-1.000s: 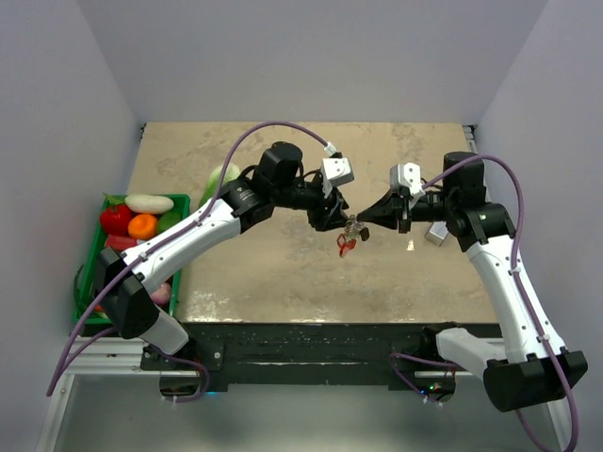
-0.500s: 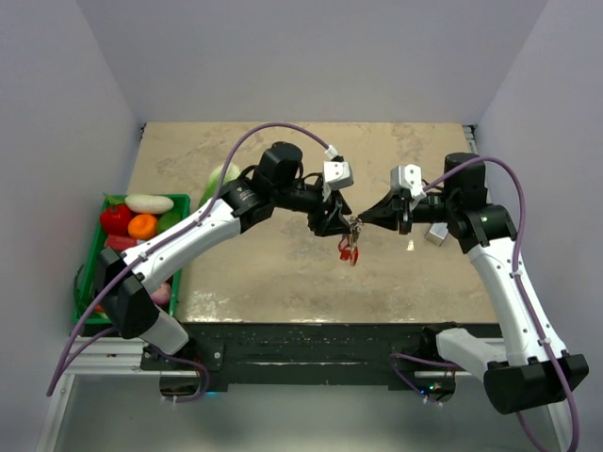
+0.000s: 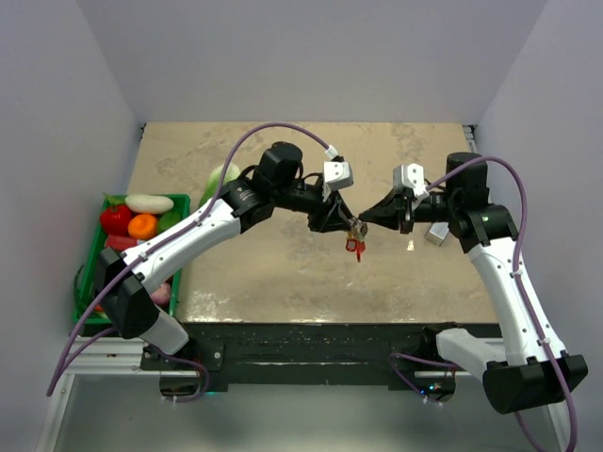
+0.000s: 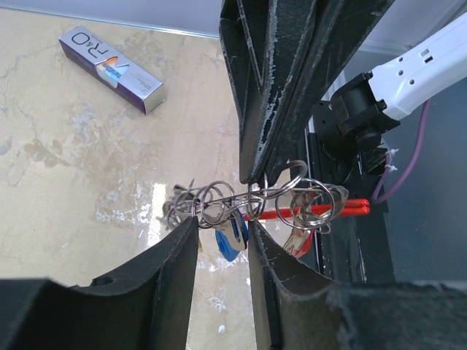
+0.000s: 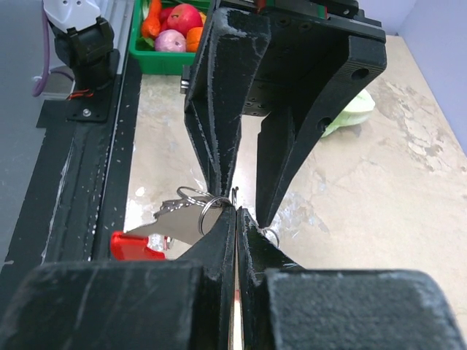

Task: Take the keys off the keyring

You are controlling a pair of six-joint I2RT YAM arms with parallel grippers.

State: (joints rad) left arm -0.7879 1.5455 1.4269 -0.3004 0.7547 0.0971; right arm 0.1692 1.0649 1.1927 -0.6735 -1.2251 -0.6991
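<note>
The keyring (image 4: 281,195) is a tangle of silvery rings held in the air between both grippers. A blue key head (image 4: 232,235) and the red fob (image 4: 343,209) hang from it. In the top view the red parts (image 3: 356,248) dangle below where the grippers meet. My right gripper (image 5: 237,210) is shut on a ring of the keyring (image 5: 208,211); a key blade and the red fob (image 5: 135,246) hang to its left. My left gripper (image 4: 222,222) is open, its fingers on either side of the blue key head and just under the rings. In the top view the left gripper (image 3: 343,219) and right gripper (image 3: 363,222) are tip to tip.
A green basket (image 3: 87,282) of toy fruit and vegetables stands at the table's left edge, with a green vegetable (image 3: 221,176) behind it. A small purple and silver box (image 4: 109,69) lies on the table near the right arm (image 3: 435,234). A black rail (image 3: 320,344) runs along the front edge.
The left gripper has hardly moved, still tip to tip with the right gripper. The hanging red fob and keys have swung slightly right and now hang straight down.
</note>
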